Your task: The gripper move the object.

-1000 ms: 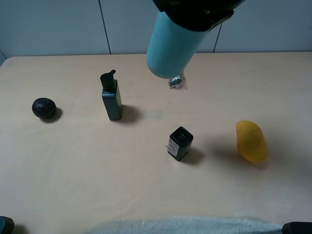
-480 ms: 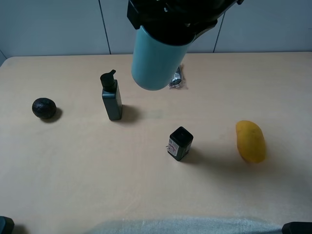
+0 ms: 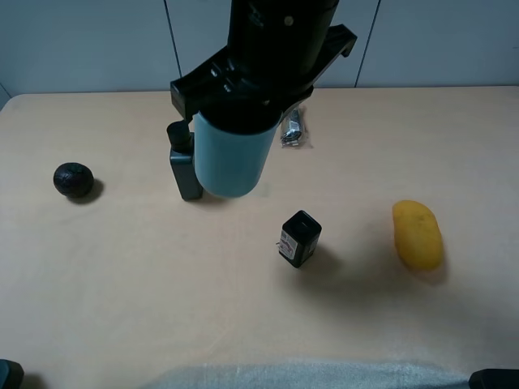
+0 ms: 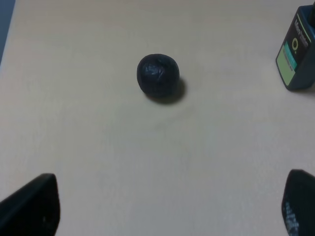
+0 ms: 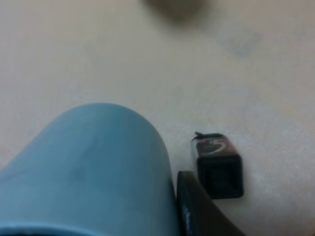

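Holding cup point(image 3: 231, 158) with right gripper point(image 3: 243, 101), squeezed round top end. Carried left and lower in last second; now hanging over surface point(image 3: 122, 284), just by bottle point(image 3: 183, 174). Means move is under way, no set-down yet. Hiding part of bottle. Can't tell how high up, or if touching bottle. Nothing in left gripper point(image 4: 165, 206), spread wide, only tips showing, near dark ball point(image 4: 158, 76).

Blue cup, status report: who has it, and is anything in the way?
Right gripper shut on the cup. Left gripper open, facing the dark ball. Pump bottle close beside the cup; black box nearby.
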Tool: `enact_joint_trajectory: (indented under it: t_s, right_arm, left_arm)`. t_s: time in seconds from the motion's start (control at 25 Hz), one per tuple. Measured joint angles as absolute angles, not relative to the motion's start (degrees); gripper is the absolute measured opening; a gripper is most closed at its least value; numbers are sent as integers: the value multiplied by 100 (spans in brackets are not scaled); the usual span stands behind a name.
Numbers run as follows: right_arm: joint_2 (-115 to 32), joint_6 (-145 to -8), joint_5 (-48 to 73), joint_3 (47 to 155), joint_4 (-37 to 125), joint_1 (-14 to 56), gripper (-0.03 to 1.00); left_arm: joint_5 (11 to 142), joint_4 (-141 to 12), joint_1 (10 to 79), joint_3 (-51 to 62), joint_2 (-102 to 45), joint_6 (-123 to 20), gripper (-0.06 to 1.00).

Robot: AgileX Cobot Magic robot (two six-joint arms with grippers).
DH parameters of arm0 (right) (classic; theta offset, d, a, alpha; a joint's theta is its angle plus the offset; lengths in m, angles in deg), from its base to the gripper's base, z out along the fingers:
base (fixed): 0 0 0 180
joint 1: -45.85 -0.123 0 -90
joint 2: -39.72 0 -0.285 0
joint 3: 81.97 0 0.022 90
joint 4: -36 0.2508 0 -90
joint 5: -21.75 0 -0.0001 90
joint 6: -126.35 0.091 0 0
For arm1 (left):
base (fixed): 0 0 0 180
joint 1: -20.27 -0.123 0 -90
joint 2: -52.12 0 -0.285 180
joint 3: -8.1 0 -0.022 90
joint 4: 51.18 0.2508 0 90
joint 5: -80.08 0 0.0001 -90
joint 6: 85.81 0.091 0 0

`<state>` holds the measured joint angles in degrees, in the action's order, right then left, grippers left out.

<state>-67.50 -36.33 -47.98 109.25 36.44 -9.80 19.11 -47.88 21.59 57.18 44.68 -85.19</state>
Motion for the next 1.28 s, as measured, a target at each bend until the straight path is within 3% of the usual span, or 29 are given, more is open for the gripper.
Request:
enact_joint_trajectory:
  t_s: [0.4,1.28]
  right_arm:
    - [-7237,-3659,-4392,10845,3839,-1238,2]
    - [-7465,-3845,-2713,9460,3858,-1238,2]
  left_arm:
    - [1911,-4788,2159,5718,4468,-8519,91]
    - [1911,-4788,2159,5718,4468,-8519,91]
